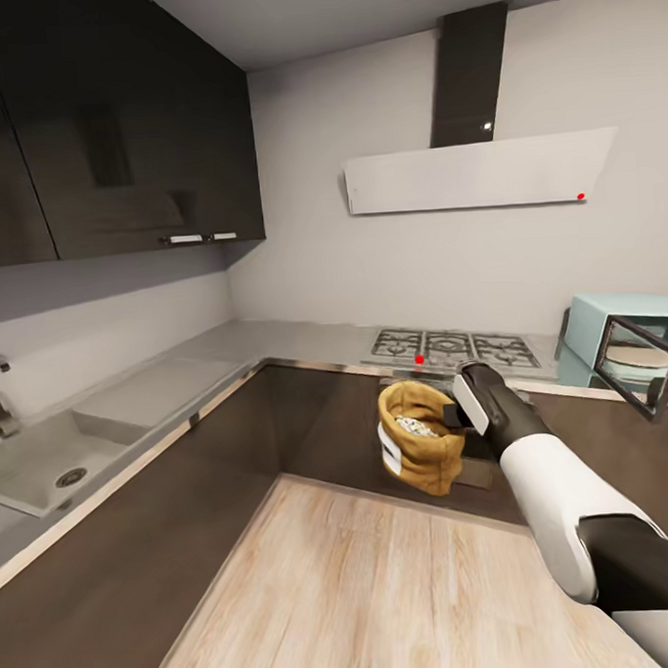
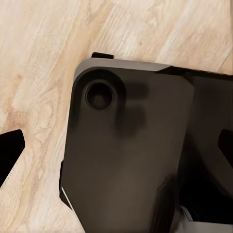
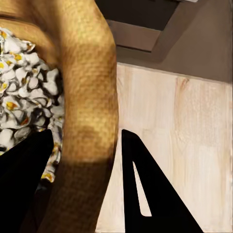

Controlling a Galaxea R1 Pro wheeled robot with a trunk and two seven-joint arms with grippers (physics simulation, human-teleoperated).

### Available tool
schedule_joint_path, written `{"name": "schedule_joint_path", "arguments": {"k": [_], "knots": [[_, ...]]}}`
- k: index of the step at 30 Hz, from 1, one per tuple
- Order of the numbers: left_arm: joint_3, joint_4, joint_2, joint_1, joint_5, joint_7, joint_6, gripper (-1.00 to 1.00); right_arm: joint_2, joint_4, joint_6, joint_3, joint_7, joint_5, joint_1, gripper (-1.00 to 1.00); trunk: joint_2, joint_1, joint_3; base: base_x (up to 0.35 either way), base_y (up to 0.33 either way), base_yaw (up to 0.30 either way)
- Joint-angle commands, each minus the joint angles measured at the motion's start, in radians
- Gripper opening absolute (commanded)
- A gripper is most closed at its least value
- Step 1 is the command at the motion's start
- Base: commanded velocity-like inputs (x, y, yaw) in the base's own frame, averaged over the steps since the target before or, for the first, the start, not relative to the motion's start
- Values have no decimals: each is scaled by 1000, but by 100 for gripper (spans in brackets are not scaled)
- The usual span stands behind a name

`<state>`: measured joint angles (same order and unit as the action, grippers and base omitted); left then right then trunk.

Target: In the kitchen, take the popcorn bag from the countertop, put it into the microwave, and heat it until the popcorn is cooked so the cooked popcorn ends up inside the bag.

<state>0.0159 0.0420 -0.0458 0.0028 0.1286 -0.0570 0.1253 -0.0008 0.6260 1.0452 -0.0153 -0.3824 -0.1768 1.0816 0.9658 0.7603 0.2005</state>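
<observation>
Head view: right gripper (image 1: 454, 418) clamps the popcorn bag (image 1: 423, 437) by its rim, off the countertop (image 1: 276, 342); keep it level while swinging toward the open microwave (image 1: 623, 343).

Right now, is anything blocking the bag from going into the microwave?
Nothing visible is. The right gripper holds the popcorn bag in the air, and the microwave to its right has its door swung open.

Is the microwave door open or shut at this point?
Open: the microwave has its dark-glass door swung out toward the room, showing the turntable plate inside.
</observation>
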Motion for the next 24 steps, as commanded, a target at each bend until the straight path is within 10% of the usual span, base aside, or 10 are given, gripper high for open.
{"name": "schedule_joint_path", "arguments": {"k": [1,24], "knots": [[1,1,0,0,7,-1,2,100,-6,-12,2,-2,-8,-13,0,-100,1,0,1,-14,0,-266],[1,1,0,0,8,-1,2,100,-216,-178,2,0,127,-13,-109,-100,1,0,-12,0,0,-267]]}}
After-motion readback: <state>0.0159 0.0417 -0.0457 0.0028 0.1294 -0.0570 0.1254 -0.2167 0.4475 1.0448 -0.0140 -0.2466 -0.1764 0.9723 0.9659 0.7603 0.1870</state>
